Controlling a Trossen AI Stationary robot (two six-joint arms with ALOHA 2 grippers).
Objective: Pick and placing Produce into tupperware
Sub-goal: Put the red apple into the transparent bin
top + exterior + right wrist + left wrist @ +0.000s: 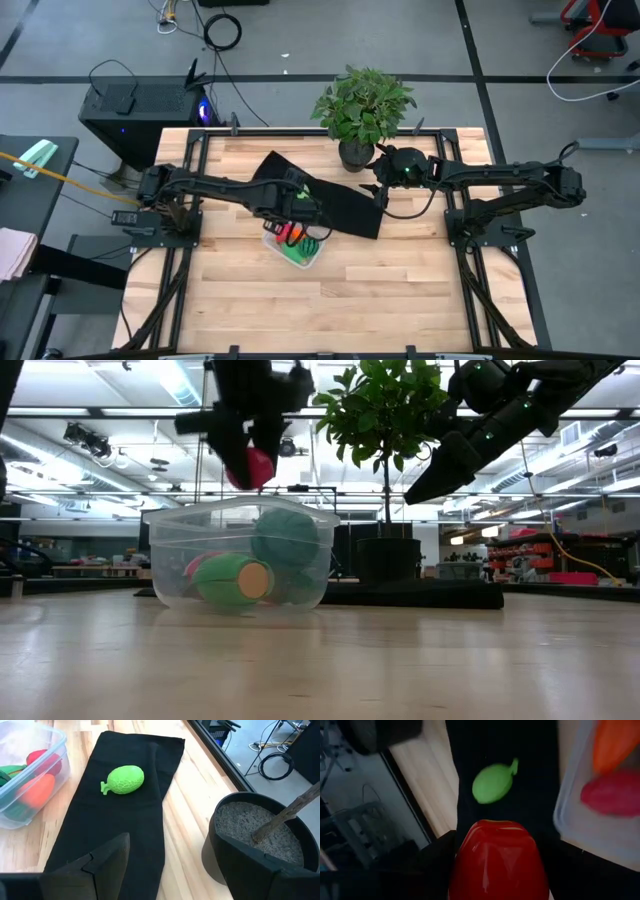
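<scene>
My left gripper (293, 205) hangs over the near edge of the black mat, just above the tupperware (296, 247), shut on a red produce piece (495, 860). The clear tupperware (240, 560) stands on the wood and holds green pieces (235, 582), a red piece (45, 762) and the orange carrot (35, 790). One light green bumpy piece (122, 780) lies on the black mat (125, 830). My right gripper (190, 880) is open and empty, raised by the plant pot (255, 840) at the mat's right end. My left gripper (248, 460) pinches the red produce piece (254, 468) between its two fingers, which come from above and point down. The piece is lifted clear, hanging just above the tupperware's rim (240, 510). The fingers cover its sides in the left wrist view.
A leafy potted plant (362, 110) stands at the table's far edge beside my right gripper. The black mat (340, 205) runs slanting from the far middle toward the right. Bare wood (400, 300) lies near and right of the tupperware.
</scene>
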